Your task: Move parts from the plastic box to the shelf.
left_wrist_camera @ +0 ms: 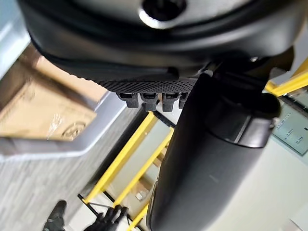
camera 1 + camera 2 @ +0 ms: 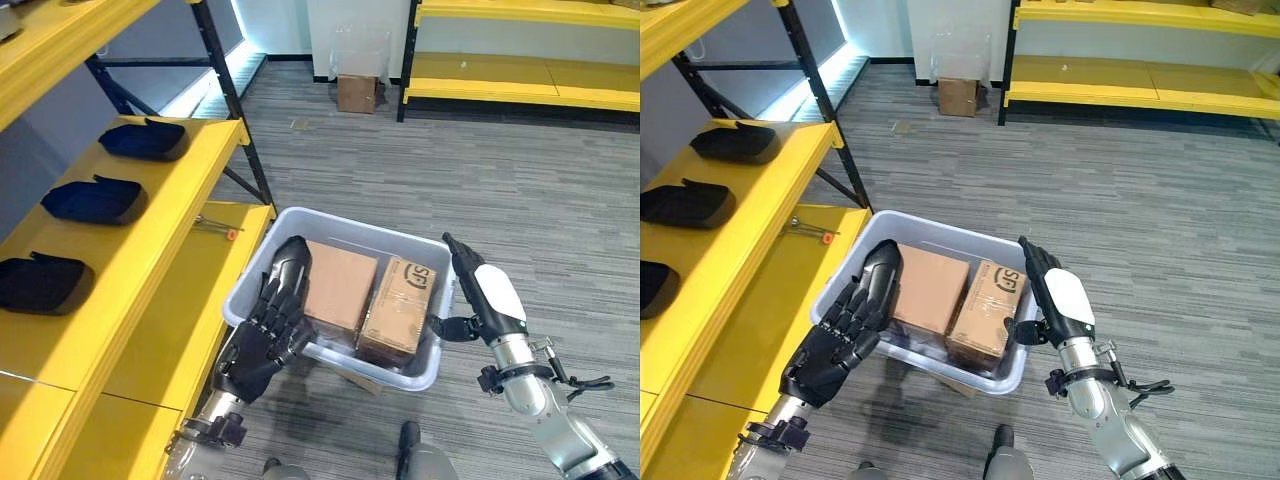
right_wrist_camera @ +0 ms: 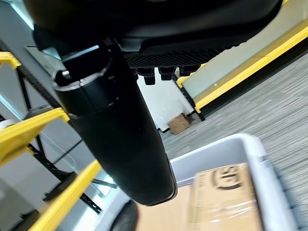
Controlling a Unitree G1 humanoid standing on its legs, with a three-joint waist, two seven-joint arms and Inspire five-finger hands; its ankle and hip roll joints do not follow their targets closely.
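In the left eye view, a grey plastic box is held up off the floor beside the yellow shelf. Two cardboard boxes lie inside it, side by side. The left hand rests with straight fingers against the left wall of the plastic box. The right hand presses flat against its right wall, fingers straight too. Three dark parts sit on the shelf.

In the right eye view, both hands hold the plastic box between them.

In the right wrist view, the taped cardboard box lies near the box wall.
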